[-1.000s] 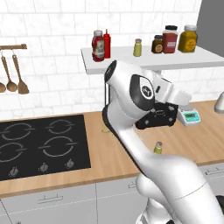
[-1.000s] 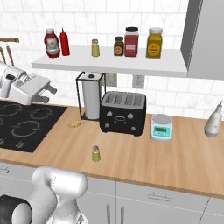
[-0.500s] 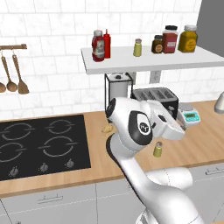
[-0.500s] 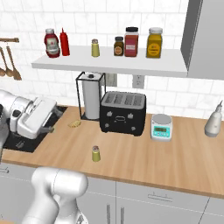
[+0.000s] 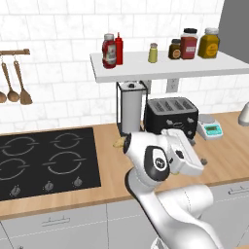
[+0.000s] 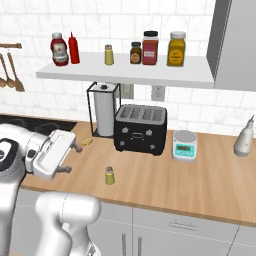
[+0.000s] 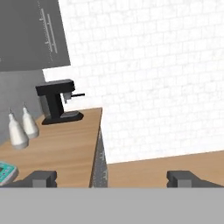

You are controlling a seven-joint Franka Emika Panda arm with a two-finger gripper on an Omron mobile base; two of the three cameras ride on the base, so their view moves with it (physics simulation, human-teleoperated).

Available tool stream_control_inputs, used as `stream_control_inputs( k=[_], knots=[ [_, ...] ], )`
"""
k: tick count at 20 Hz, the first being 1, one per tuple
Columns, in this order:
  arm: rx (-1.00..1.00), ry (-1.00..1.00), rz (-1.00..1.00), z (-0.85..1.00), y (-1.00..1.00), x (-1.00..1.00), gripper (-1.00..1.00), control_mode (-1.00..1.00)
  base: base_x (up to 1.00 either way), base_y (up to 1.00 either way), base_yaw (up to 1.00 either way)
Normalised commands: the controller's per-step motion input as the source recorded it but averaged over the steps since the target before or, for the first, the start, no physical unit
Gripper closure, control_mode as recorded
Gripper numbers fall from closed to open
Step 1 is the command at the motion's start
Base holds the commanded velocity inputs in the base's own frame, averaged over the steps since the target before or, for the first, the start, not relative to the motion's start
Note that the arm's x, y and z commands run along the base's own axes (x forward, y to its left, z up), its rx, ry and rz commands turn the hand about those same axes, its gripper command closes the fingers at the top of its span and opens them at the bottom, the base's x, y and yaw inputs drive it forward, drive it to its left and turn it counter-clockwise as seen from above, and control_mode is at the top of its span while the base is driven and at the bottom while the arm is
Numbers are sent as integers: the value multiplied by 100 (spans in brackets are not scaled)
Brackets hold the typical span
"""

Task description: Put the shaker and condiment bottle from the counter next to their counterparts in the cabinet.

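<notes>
Item: shaker [image 6: 109, 175], lower centre of the right base frame, upright on the tabletop [image 6: 200, 180], untouched. I judge it the next pickup.

Condiment bottle [image 6: 59, 49]: upper left, on the cabinet [image 6: 150, 74] just beside the slim red squeeze bottle [image 6: 74, 48]; that half looks done to me. Olive shaker [image 6: 109, 54] stands further along, space beside it.

Gripper [image 7: 112, 178]: jaws spread wide, pinching nothing; I read it as free to approach.

Obscured: my arm covers the shaker in the left base view. The hand view looks toward a coffee machine [image 7: 57, 102].
</notes>
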Motion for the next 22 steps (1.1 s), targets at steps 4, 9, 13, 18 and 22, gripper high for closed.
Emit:
stream_control_inputs(
  k=[4, 9, 13, 18, 22],
  knots=[
    [0, 0, 0, -29, 0, 0, -100, -100, 0, 0, 0],
    [0, 3, 0, -45, 0, 1, -100, -100, 0, 0, 0],
    [0, 0, 0, -7, -7, 23, -100, -100, 0, 0, 0],
    [0, 0, 0, -25, -22, 16, -100, -100, 0, 0, 0],
    [0, 0, 0, -40, -11, 0, -100, -100, 0, 0, 0]
  ],
)
